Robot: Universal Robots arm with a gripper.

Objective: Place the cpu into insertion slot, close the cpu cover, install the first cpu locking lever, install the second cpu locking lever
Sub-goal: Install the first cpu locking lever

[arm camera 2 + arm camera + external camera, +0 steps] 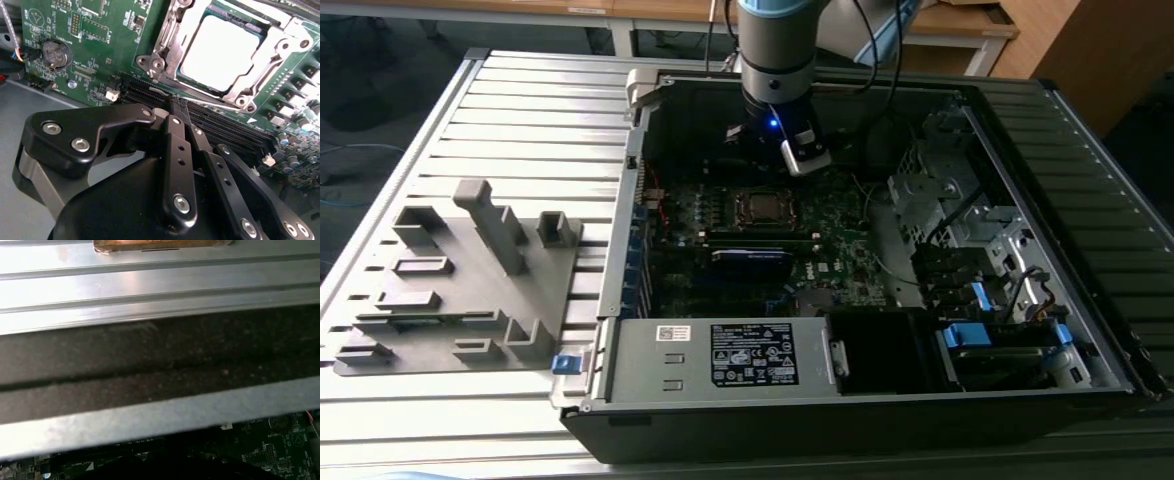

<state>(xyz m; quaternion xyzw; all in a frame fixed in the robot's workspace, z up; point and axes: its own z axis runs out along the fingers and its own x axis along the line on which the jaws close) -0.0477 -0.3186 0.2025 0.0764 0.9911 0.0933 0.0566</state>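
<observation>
Nothing readable, tbh: print on the white label point(754, 355) atop the power supply point(640, 368) can't be made out.

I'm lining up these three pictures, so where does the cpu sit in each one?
Exterior view: the cpu lies near the middle of the open computer case.
Second wrist view: the cpu is seated on the motherboard, framed by the cpu cover.
First wrist view: a case wall and a strip of motherboard.
Shared landmark: the green motherboard.
</observation>
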